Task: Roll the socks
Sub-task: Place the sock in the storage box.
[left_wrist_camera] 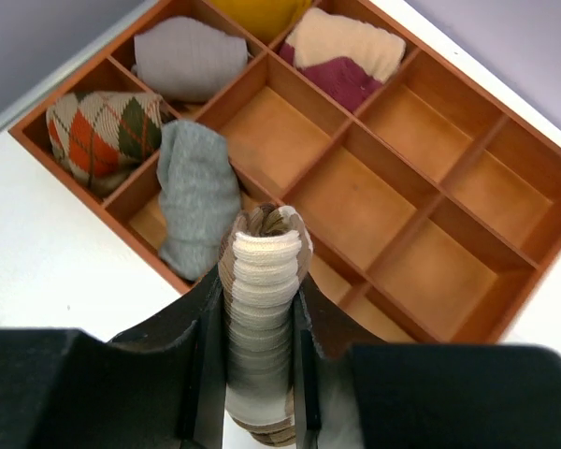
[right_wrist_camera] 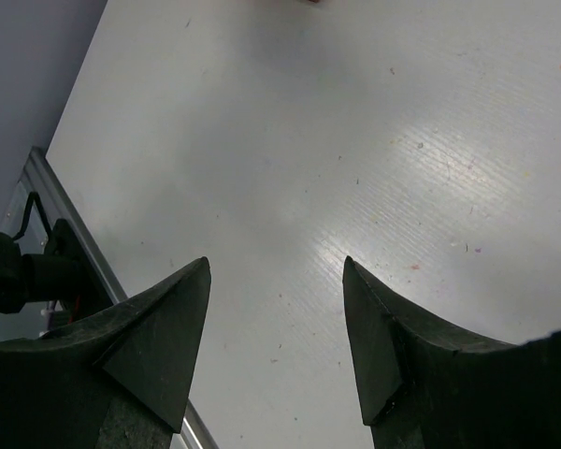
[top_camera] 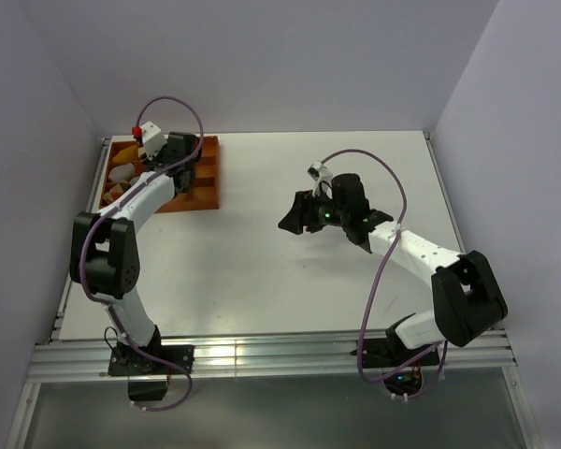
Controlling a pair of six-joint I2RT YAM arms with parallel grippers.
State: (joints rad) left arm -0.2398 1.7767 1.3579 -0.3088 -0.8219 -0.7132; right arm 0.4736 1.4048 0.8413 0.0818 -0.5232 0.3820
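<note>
My left gripper (left_wrist_camera: 260, 290) is shut on the rolled brown sock with white stripes (left_wrist_camera: 262, 267) and holds it above the near edge of an orange divided tray (left_wrist_camera: 421, 220). A plain grey sock (left_wrist_camera: 198, 192) lies loosely bunched in a tray compartment just left of the roll, draped over a divider. In the top view my left gripper (top_camera: 154, 159) is over the tray (top_camera: 204, 182) at the back left; some of the socks show plainly there. My right gripper (top_camera: 297, 217) is open and empty above the bare table, as the right wrist view (right_wrist_camera: 276, 264) shows.
The tray also holds an argyle roll (left_wrist_camera: 103, 131), a grey roll (left_wrist_camera: 189, 58), a cream-and-maroon roll (left_wrist_camera: 341, 51) and a yellow piece (left_wrist_camera: 262, 11). Several compartments on the right are bare. Walls close the table at back and sides; a metal rail (top_camera: 262, 355) runs along the front.
</note>
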